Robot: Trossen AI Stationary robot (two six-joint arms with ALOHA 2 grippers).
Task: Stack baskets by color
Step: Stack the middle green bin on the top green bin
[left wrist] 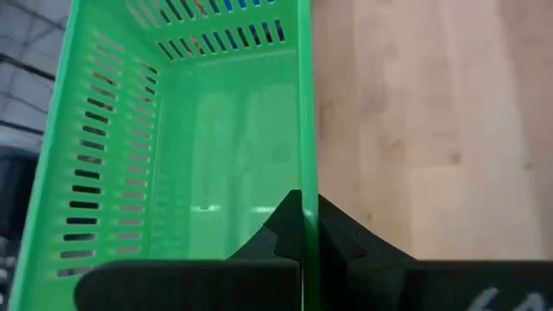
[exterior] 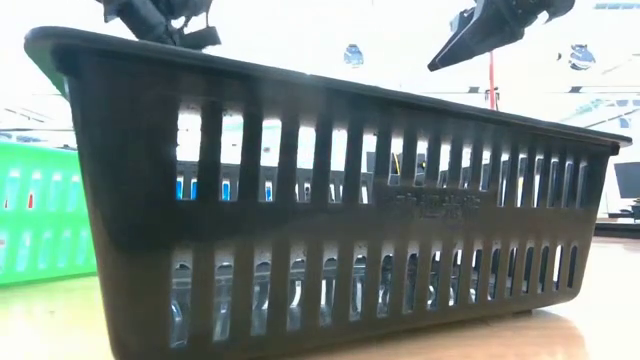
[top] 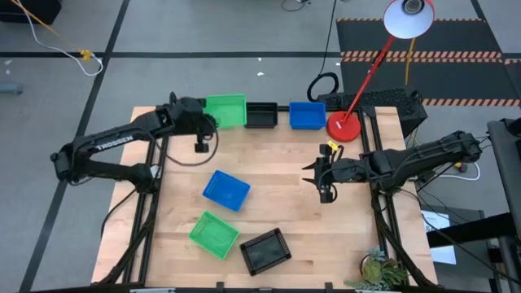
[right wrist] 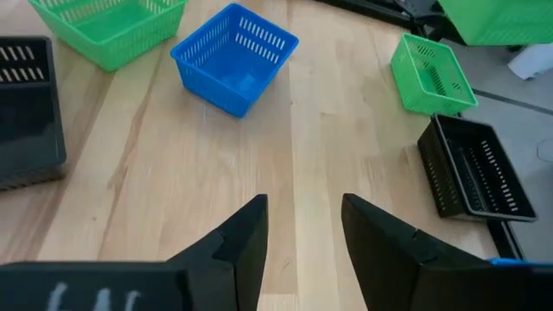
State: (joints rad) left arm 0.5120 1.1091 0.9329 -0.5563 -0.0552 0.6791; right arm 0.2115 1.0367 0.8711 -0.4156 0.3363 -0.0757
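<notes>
My left gripper point(top: 207, 120) is shut on a green basket point(top: 226, 110) at the table's far edge, left of centre. The right wrist view shows this basket point(right wrist: 501, 17) raised above another green basket point(right wrist: 429, 73), which rests on the table beside a black basket point(top: 260, 115). A blue basket point(top: 307, 115) sits further right in that row. Loose on the near half lie a blue basket point(top: 225, 190), a green one point(top: 214, 233) and a black one point(top: 264, 250). My right gripper point(top: 316, 175) hovers open right of centre, with nothing between its fingers. My left gripper pinches one side wall of the green basket at its rim point(left wrist: 304, 173), with one finger inside the basket and one outside. The fingers slant down from the table's left. The basket is lifted clear of the table and extends away from the fingers.
A red round lamp base point(top: 343, 128) stands right of the far blue basket, and its arm leans off to the far right. Bare wood lies between the far row and the loose baskets. The near black basket point(exterior: 330, 220) fills the low view.
</notes>
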